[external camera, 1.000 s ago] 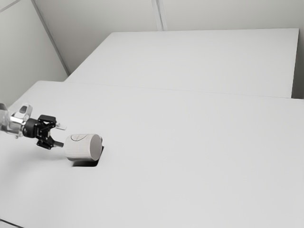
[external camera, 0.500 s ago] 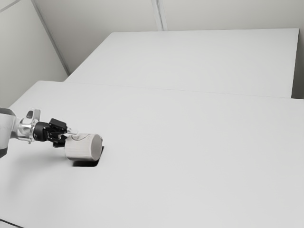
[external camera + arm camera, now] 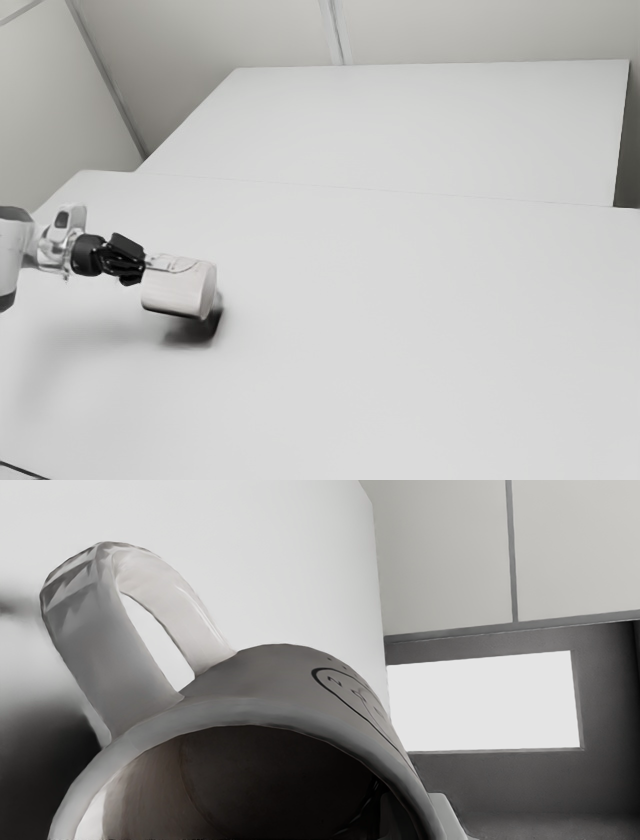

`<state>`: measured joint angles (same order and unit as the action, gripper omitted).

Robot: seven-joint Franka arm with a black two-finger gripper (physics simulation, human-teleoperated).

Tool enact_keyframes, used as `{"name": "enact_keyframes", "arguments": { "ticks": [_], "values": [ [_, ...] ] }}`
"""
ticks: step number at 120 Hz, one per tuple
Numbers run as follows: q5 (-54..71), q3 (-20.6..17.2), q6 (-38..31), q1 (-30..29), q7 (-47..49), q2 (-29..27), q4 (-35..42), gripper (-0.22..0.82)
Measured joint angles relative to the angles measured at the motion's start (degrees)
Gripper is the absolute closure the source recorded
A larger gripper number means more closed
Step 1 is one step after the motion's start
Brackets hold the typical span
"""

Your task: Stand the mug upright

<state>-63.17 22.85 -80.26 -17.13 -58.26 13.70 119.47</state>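
2 white tabletops (image 3: 400, 350) (mug (image 3: 178, 290) held above 1) spread before pale walls (image 3: 200, 60).

The exterior view looks down from beside the arm (image 3: 12, 250), well back, across the worktop (image 3: 400, 330). The wrist view looks from behind the claw (image 3: 158, 265), close to the mug's (image 3: 176, 290) mouth. Both include mug and worktop.

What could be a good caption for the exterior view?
Black pincer holding a pale mug on its side above a white table.
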Motion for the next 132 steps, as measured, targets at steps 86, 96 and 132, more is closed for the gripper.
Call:
{"name": "enact_keyframes", "arguments": {
  "ticks": [86,96,132],
  "values": [
    [55.5,-23.2,-35.5,8.2,25.7,-12.4,-0.9,0.78],
    [57.2,-23.5,-41.4,9.4,28.9,-12.4,2.4,0.78],
    [58.5,-23.6,-52.6,8.1,37.5,-10.5,7.7,0.68]
  ]
}}
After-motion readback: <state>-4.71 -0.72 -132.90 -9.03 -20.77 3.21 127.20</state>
